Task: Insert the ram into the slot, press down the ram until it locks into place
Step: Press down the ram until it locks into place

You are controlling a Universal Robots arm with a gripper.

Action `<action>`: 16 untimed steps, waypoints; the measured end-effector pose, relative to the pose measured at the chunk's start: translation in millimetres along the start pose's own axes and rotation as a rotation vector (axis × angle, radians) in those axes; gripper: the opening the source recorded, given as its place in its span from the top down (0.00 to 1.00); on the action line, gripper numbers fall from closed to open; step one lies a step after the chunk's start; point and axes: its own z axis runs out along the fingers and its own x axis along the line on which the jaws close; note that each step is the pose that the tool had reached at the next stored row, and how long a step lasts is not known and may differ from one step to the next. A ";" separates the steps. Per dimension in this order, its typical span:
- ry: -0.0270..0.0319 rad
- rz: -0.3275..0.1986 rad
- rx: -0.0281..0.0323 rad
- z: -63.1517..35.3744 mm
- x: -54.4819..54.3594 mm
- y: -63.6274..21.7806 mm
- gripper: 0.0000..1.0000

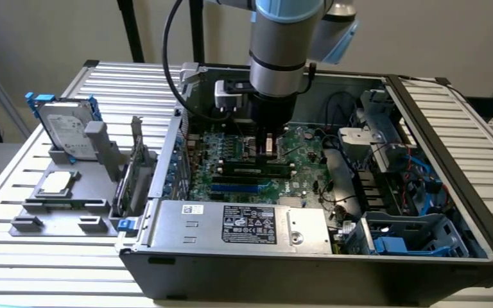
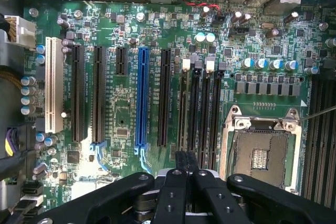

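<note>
With jaws closed, gripper (image 2: 186,162) over memory slot (image 2: 193,109), motherboard (image 2: 126,103) below.

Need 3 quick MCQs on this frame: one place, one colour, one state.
1. The hard drive stands: A inside the case; B on the grey rack, at the exterior view's left of the case; C on the floor.
2. The long coloured card slot is: A red; B blue; C yellow.
3. The gripper is: A shut; B wide open; C gripping the hard drive.
Answers: B, it stands upright on the rack outside the case; B, its plastic is plainly blue; A, closed with no gap.
</note>
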 end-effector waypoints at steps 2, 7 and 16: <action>-0.0001 0.000 0.0001 1.2 -0.1 0.0 0.90; 0.0008 0.000 -0.0004 4.9 0.0 0.1 0.90; -0.0032 0.000 -0.0006 4.1 -0.3 0.0 0.90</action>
